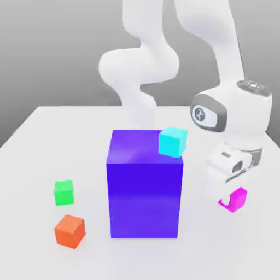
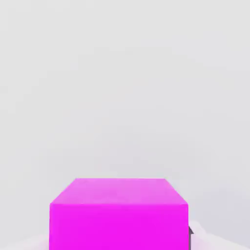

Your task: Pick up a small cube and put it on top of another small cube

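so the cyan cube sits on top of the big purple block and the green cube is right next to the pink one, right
Not quite. The cyan cube does sit on the purple block, but the green cube is beside the orange cube, across the block from the pink cube. The exterior view shows this.

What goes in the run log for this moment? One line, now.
phase: grasp | end effector: shut on small magenta-pink cube | target: small green cube, bare | obstacle between: big purple-blue block
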`<state>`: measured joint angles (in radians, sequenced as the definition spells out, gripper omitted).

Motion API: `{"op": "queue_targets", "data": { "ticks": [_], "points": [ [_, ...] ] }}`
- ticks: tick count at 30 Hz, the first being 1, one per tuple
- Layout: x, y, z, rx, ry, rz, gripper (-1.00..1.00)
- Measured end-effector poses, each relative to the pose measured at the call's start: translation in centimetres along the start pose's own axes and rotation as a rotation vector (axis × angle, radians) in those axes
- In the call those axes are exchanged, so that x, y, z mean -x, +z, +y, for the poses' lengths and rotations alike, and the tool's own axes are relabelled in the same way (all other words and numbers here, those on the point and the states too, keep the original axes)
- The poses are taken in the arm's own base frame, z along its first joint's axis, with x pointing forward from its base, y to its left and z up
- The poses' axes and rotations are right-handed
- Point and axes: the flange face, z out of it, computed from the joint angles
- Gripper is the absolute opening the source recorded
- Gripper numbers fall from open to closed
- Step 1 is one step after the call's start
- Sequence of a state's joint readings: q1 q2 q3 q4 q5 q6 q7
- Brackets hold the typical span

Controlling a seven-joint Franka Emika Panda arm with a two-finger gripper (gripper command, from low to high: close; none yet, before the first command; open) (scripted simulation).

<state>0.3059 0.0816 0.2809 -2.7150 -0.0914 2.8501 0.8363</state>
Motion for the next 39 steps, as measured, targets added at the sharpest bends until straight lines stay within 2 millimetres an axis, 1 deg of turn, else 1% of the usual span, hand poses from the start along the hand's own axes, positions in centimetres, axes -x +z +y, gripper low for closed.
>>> {"op": "queue_targets", "data": {
  "ticks": [2,3,6,9,13,15,16,19,22,24,26,29,30,31,32,34,39],
  "points": [
    [-2.2,-1.4,0.7,-0.023,0.065,0.039,-1.00],
    [-3.6,-2.0,1.9,-0.027,0.126,0.054,-1.00],
    [-6.9,-3.4,6.1,-0.028,0.329,0.095,-1.00],
    [-9.5,-4.7,10.7,-0.026,0.538,0.133,-1.00],
    [-11.9,-6.6,17.2,-0.024,0.814,0.186,-1.00],
    [-12.6,-7.6,20.2,-0.024,0.943,0.212,-1.00],
    [-12.7,-7.9,22.0,-0.021,1.022,0.221,-1.00],
    [-12.0,-8.4,28.1,-0.005,1.285,0.229,-1.00],
    [-10.3,-8.8,33.8,0.007,1.550,0.232,-1.00],
    [-8.4,-8.7,37.2,0.017,1.727,0.221,-1.00],
    [-6.2,-8.3,40.2,0.028,1.904,0.196,-1.00],
    [-2.2,-7.5,43.8,0.042,2.171,0.144,-1.00],
    [-0.8,-7.2,44.8,0.046,2.259,0.123,-1.00],
    [0.8,-6.5,45.5,0.056,2.349,0.084,-1.00],
    [1.9,-5.6,46.0,0.062,2.409,0.056,-1.00],
    [2.7,-3.9,46.4,0.066,2.454,0.034,-1.00],
    [3.1,0.1,46.5,0.068,2.466,0.026,-1.00]
  ]
}}
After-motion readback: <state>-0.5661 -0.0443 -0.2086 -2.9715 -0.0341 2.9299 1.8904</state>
